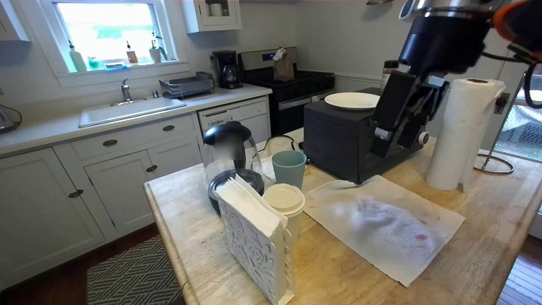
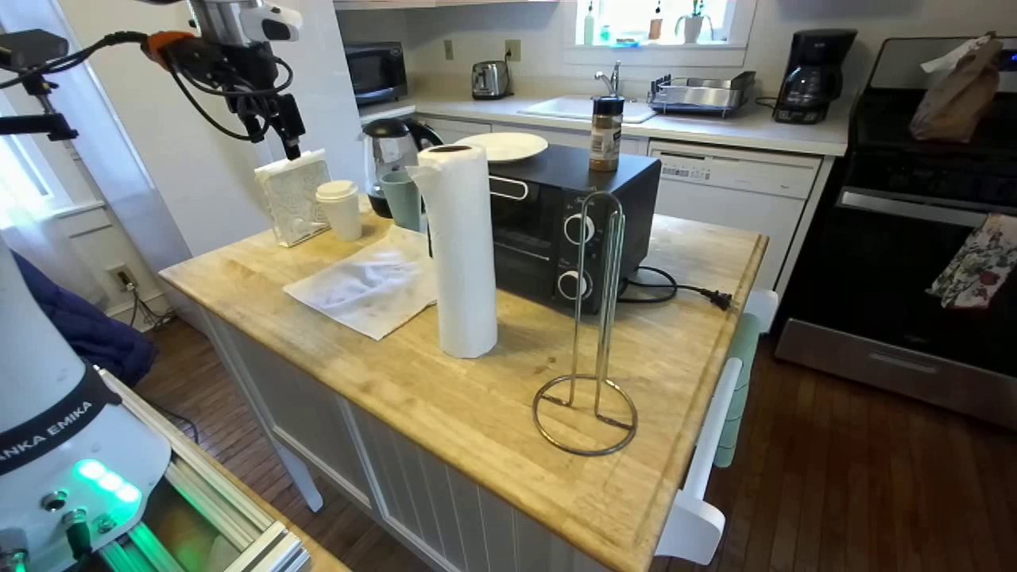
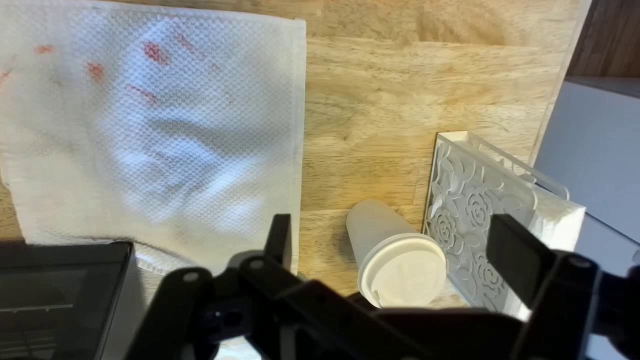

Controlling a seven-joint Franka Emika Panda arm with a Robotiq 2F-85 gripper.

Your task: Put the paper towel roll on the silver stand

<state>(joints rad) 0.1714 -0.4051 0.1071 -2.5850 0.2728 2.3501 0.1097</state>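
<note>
On the wooden island top (image 2: pixel 397 357): paper towel roll (image 2: pixel 466 254) upright, silver stand (image 2: pixel 609 302) apart from it

Far left in an exterior view, white arm base (image 2: pixel 48 365), green lights (image 2: pixel 110 481) lit. Gripper (image 3: pixel 395 245) hangs in the air; fingers (image 3: pixel 280 240) spread well apart, plainest in the wrist view, where the lidded cup (image 3: pixel 402 270) and part of the napkin holder (image 3: pixel 480 210) show between them, farther down. Holder itself white, rose cut-outs, napkins (image 1: pixel 254 203) standing in it. Cup upright just to its right. Then paper sheet (image 2: pixel 369 286) lying on the wood, rumpled mid-sheet, red marks (image 3: pixel 155 52) on it. Behind, glass kettle (image 2: pixel 389 159) with black lid, teal tumbler (image 2: pixel 401 202) just beside it.

Roll next: on end on the wood, loose flap at its top, hiding part of the black toaster oven (image 2: pixel 540 230). On the oven, white plate (image 2: pixel 504 147), then spice jar (image 2: pixel 605 139), black-capped, label too small to read. Stand farther right, toward the island's corner, upright on its ring base; wood shows between it and the roll, so the two do not touch. Last on the right, black power plug (image 2: pixel 721 299) lying just inside the island's edge.
</note>
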